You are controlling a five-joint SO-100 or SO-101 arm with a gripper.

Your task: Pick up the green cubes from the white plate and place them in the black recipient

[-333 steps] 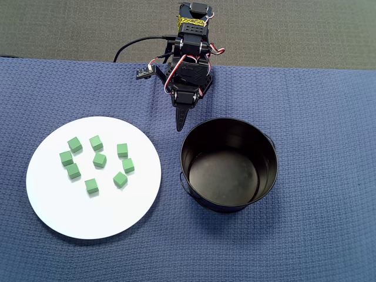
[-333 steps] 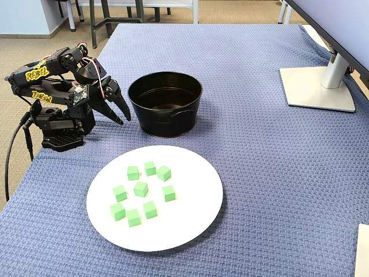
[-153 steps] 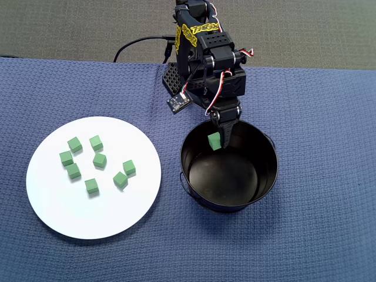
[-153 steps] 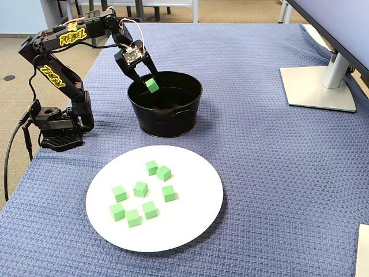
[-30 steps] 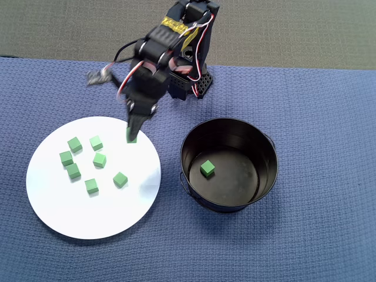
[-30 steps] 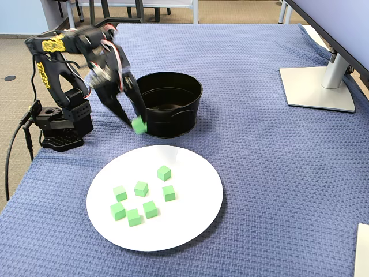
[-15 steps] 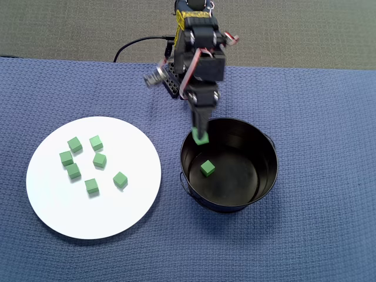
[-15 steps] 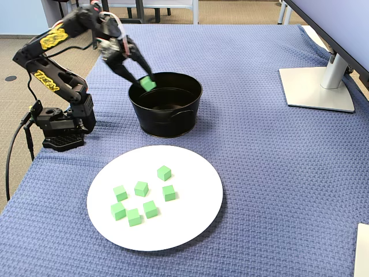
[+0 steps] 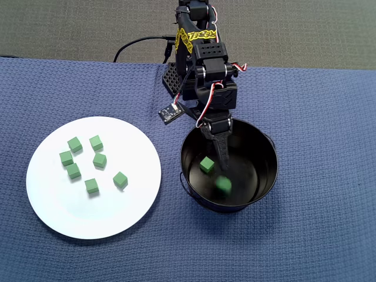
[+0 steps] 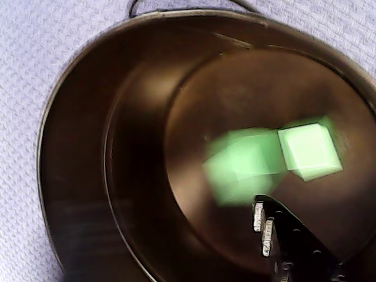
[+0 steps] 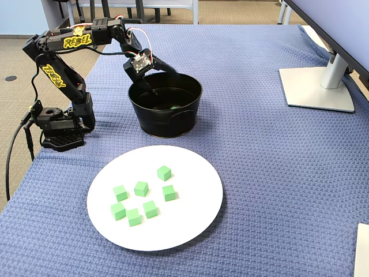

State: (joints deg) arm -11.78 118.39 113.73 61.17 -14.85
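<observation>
Cubes are what I am moving, one at a time. Right now my claw point(image 9: 222, 161) hangs over the black pot point(image 9: 267, 176), pointing down inside it. I cannot tell for sure if the claw is apart or together, but it holds nothing that I can see. In the wrist view one green cube point(image 10: 309, 150) sits sharp on the pot floor, and a blurry green cube point(image 10: 242, 165) just beside it looks like it is dropping or bouncing. The overhead view shows the same two in the pot, one clear point(image 9: 206, 164) and one smeared point(image 9: 222, 185).

Seven green cubes point(image 9: 96, 143) sit on the white plate point(image 9: 59, 217), bunched near its middle. The plate lies on the blue cloth of the worktop point(image 9: 329, 117), to the left of the pot in the overhead view.

So I think this is the drop step. Next I need to lift the claw clear of the pot rim, swing it over the plate, and come down on one cube without bumping the others.
</observation>
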